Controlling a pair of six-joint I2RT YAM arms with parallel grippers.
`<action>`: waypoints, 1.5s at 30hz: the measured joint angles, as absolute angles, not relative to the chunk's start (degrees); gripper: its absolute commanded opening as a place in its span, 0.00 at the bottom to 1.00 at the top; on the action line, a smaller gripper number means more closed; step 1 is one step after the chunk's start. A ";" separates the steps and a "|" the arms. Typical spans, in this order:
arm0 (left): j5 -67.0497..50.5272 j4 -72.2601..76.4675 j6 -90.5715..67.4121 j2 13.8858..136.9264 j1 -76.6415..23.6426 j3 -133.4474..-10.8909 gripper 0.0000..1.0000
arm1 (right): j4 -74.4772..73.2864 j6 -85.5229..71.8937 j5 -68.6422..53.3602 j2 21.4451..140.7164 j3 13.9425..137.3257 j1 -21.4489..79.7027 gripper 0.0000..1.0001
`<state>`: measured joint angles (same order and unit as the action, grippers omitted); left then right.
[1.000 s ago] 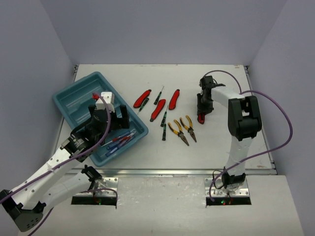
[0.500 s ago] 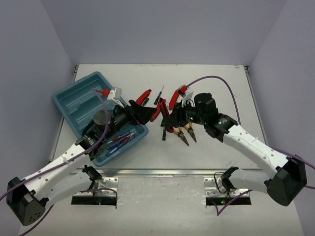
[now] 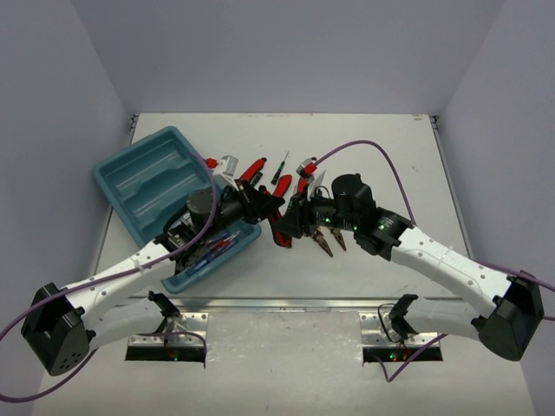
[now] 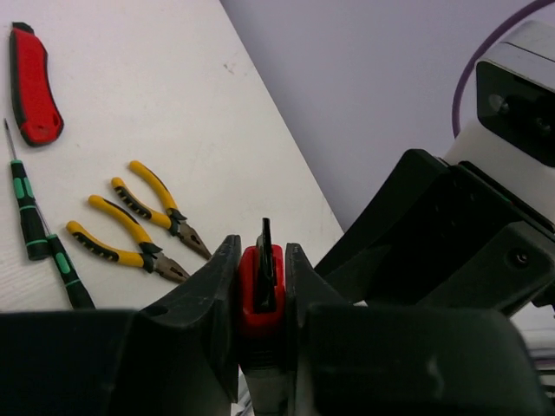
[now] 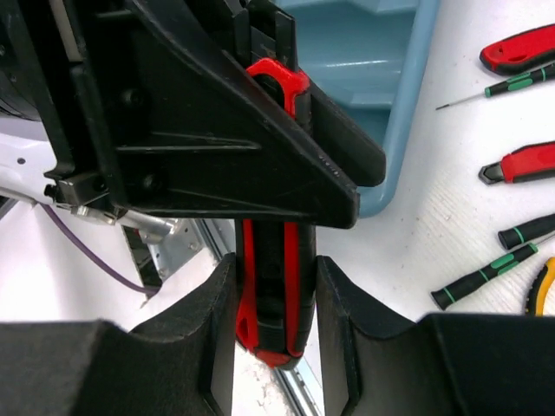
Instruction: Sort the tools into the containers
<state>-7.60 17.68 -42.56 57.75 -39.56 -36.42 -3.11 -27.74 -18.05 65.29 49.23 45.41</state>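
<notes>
Top external: both arms reach in and meet over the middle of the table point(image 3: 390, 147), just right of the tray point(image 3: 139, 178). The left gripper point(image 4: 262, 260) is clenched on one end of a red cutter, the held cutter point(image 5: 270, 290). The right gripper point(image 5: 274, 269) is clamped on the other end, fingers pressed to both of its sides. So one tool is gripped by two claws at once, nose to nose. It looks lifted off the table, though the top view is too crowded to be sure.

Left wrist: a red body with a black strip sits upright between the two dark fingers. Behind it are two pliers point(image 4: 130, 243) with yellow handles, side by side. Thin screwdrivers point(image 4: 28, 212) with green bands lie just left of them.

Right wrist: the cutter runs lengthwise up between the fingers, and the left gripper's black jaws close over its far end. The tray wall is right behind.

Loose cutters point(image 3: 251, 172) lie on the table beyond the grippers (three red ones, partly hidden by the arms), near the tray's far-right corner. Blue screwdrivers point(image 3: 212, 249) lie in the tray's nearest compartment, along its near wall; the count is unclear. The other three compartments show only bare teal where the left arm does not cover them.
</notes>
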 measured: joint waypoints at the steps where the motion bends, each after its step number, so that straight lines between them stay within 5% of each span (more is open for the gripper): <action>1: -7.42 17.04 -42.13 58.09 -39.59 -36.78 0.00 | -3.10 -27.87 -17.76 65.30 49.23 45.45 0.11; 4: -7.01 14.30 -40.24 58.82 -39.62 -38.66 0.00 | -3.15 -28.39 -16.55 65.29 49.23 45.68 0.99; 14: 19.47 -16.04 -20.87 63.56 -40.08 -57.29 0.00 | -10.08 -25.61 -5.03 56.14 45.89 46.06 0.99; 19: 32.32 -18.08 -4.90 65.17 -39.40 -53.87 0.00 | -13.07 -23.52 3.46 43.05 38.35 45.99 0.99; 32: 26.41 -8.42 26.64 64.67 -22.95 -41.74 0.03 | -16.12 -19.37 8.86 42.81 34.31 45.89 0.99; 33: 26.35 -7.75 27.57 65.53 -22.51 -41.74 0.06 | -16.23 -19.25 8.86 42.96 34.30 45.89 0.99; 35: 26.14 -7.31 28.83 68.41 -22.24 -41.74 0.30 | -16.35 -19.07 8.86 43.16 34.30 45.89 0.99; 36: 25.85 -7.44 29.24 70.26 -22.13 -41.74 0.48 | -16.36 -18.99 8.86 43.32 34.30 45.89 0.99; 37: 25.62 -7.75 29.51 71.99 -22.09 -41.72 0.82 | -16.36 -18.96 8.86 43.50 34.30 45.89 0.99; 38: 25.35 -8.11 29.63 73.38 -22.09 -41.66 1.00 | -16.38 -18.95 8.85 43.72 34.30 45.87 0.99; 45: 24.45 -9.73 28.17 73.05 -21.98 -42.18 1.00 | -16.42 -19.63 8.89 48.16 34.60 45.39 0.99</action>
